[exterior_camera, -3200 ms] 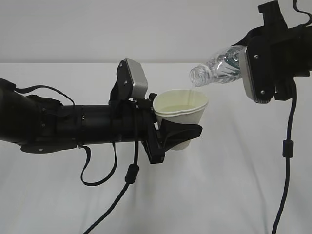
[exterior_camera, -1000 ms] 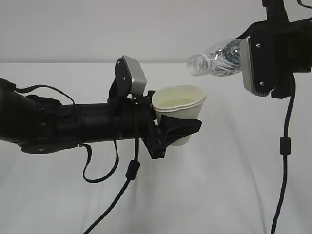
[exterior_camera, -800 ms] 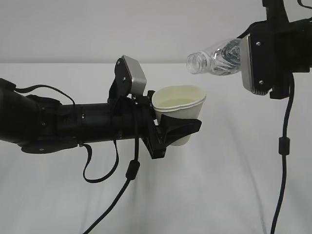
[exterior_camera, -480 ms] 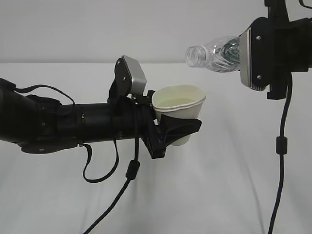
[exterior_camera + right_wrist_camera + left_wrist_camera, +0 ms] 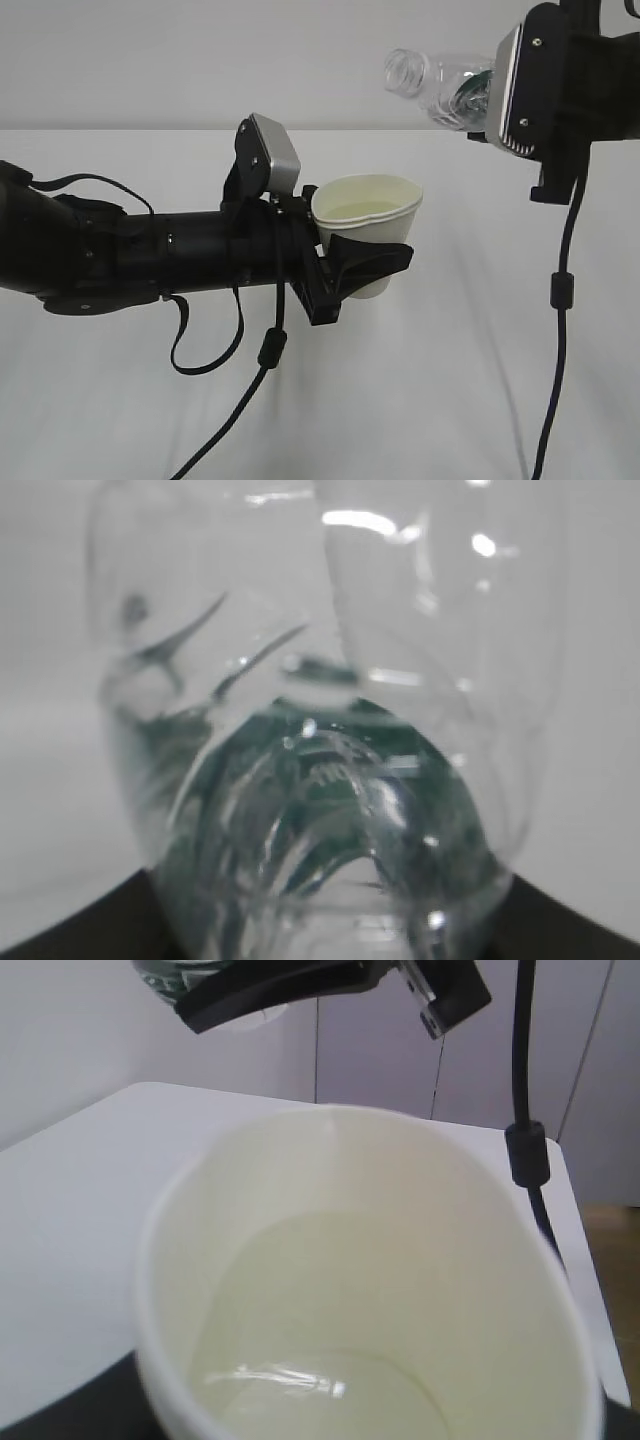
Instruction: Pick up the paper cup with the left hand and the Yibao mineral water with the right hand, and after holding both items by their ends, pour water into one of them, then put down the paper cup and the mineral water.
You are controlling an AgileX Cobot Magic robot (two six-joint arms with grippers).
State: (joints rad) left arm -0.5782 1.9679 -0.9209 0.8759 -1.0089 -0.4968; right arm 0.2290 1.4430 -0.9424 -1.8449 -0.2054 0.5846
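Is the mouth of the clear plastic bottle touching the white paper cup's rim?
Apart. The exterior view shows the clear plastic bottle raised above the white paper cup, with bare wall between them.

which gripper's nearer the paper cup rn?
Left. The left hand is clamped around the paper cup; the right hand holds the Yibao mineral water above it and to the right, clear of it.

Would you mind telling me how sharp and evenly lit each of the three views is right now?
Exterior view: evenly lit, soft shadows, cup and bottle sharp. Left wrist view: cup's near rim blurred, a small glint on the water inside. Right wrist view: bottle fills the frame, out of focus, with bright specular highlights on the plastic.
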